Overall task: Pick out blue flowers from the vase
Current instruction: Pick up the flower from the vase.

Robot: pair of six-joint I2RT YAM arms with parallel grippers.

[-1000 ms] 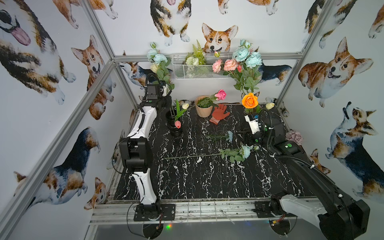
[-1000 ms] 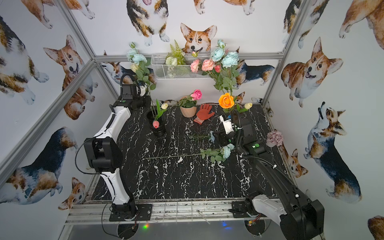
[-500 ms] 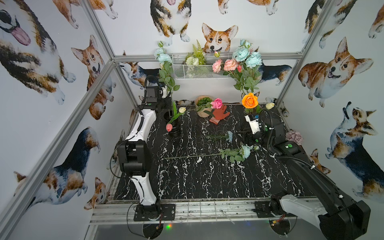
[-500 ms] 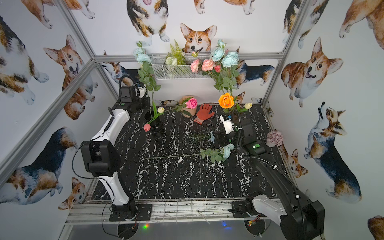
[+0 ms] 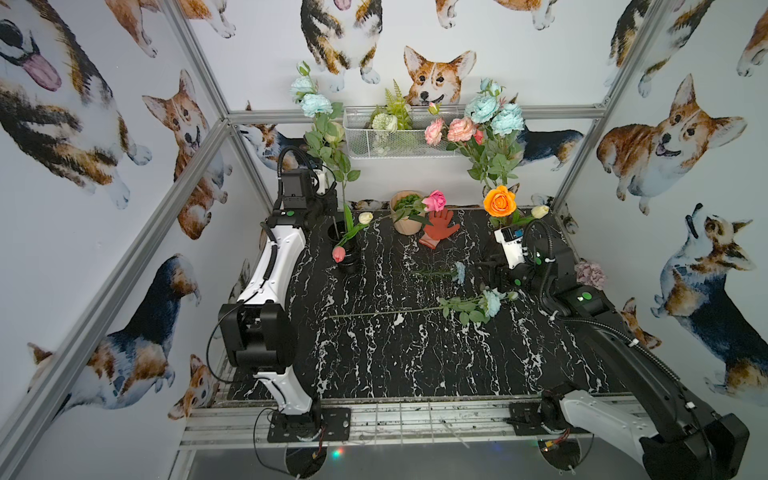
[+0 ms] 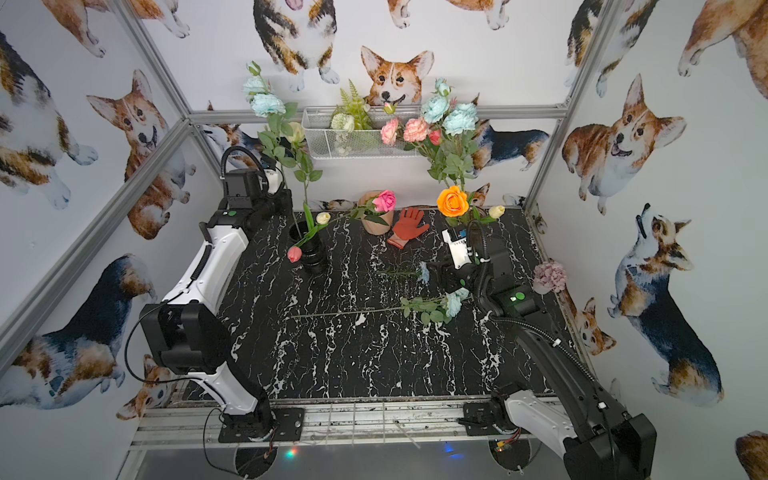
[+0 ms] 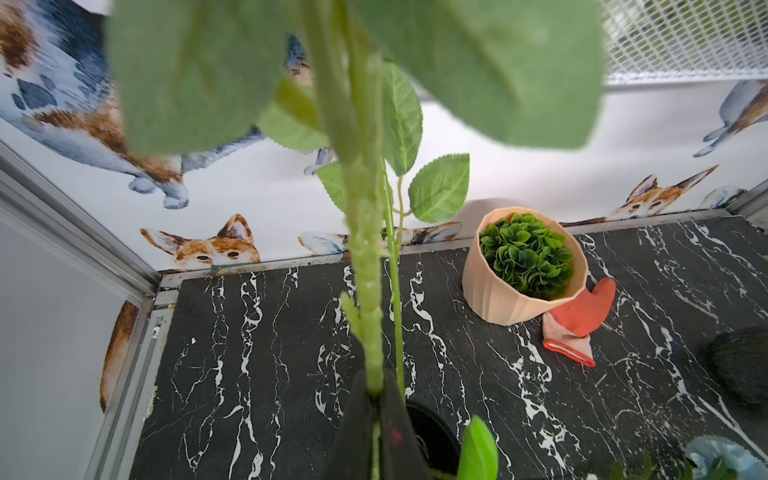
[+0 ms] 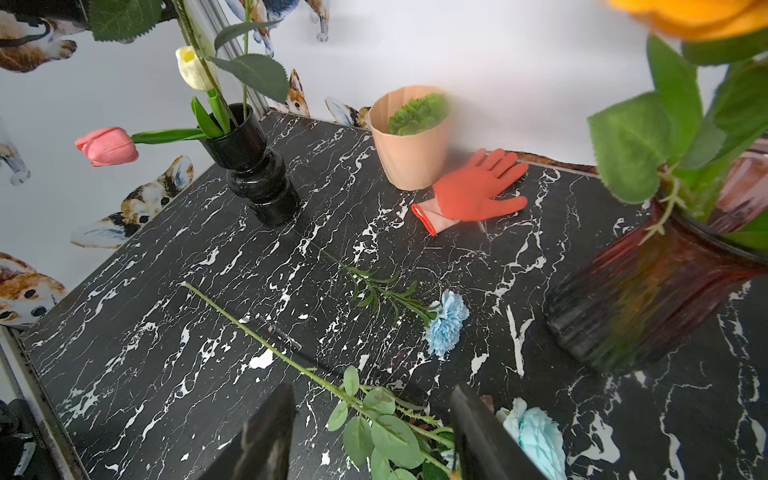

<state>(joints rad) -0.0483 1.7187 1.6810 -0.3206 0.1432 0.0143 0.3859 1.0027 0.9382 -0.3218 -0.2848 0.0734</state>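
My left gripper (image 7: 376,390) is shut on the thick green stem of the blue flowers (image 5: 315,104) and holds it upright above the black vase (image 5: 347,249); the stem's lower end is hidden. Both top views show their aqua blooms (image 6: 266,104) high near the back wall. More blue flowers (image 5: 494,112) stand with pink blooms and an orange rose (image 5: 499,201) in a ribbed reddish vase (image 8: 648,291). An aqua bloom (image 8: 536,436) on a long stem and a periwinkle bloom (image 8: 446,322) lie on the table. My right gripper (image 8: 372,395) hovers open over the lying stem's leaves.
The black vase (image 6: 311,253) also holds a pink tulip (image 5: 338,253), a cream bud and a pink rose (image 5: 435,200). A peach pot (image 5: 405,218), a red glove (image 5: 440,228) and a wire basket (image 5: 399,137) stand at the back. A mauve bloom (image 5: 590,274) lies by the right wall.
My left gripper closed fully on the blue flower stem and lifted it, so the blooms rose. The tulip and pink rose in the black vase shifted. The right arm shifted back slightly.
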